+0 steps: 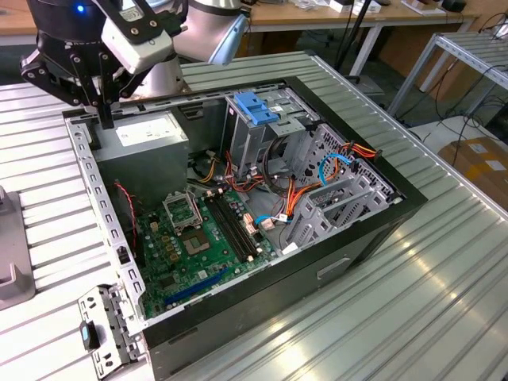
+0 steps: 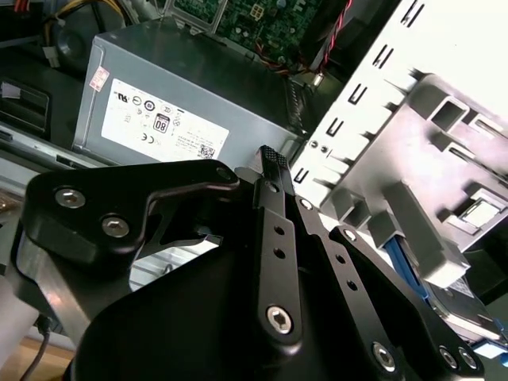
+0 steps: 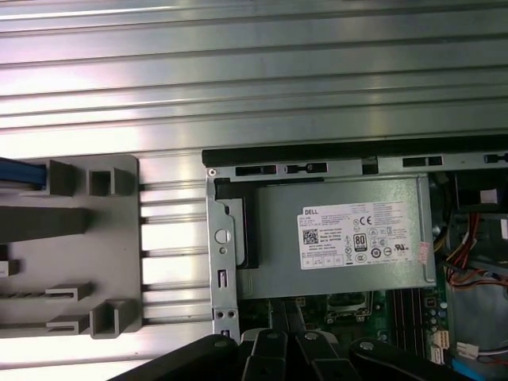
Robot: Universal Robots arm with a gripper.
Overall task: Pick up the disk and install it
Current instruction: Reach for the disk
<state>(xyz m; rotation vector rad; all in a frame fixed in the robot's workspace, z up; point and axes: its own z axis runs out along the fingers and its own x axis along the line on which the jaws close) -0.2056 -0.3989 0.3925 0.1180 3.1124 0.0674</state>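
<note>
On the ribbed metal table (image 1: 444,262), just outside the open black computer case's (image 1: 349,262) power-supply corner, a grey slotted rack (image 3: 123,238) holds the blue-framed silver disk (image 3: 16,173). The black gripper (image 1: 104,117) hovers above that corner, pressed together and empty. It should probably spread squarely over the frame before descending.

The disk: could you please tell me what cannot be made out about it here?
First wrist view: the disk, a blue strip in the grey holder, is cut off by the picture's edge.
Second wrist view: the holder covers most of it.
Exterior view: the holder itself is cropped.
</note>
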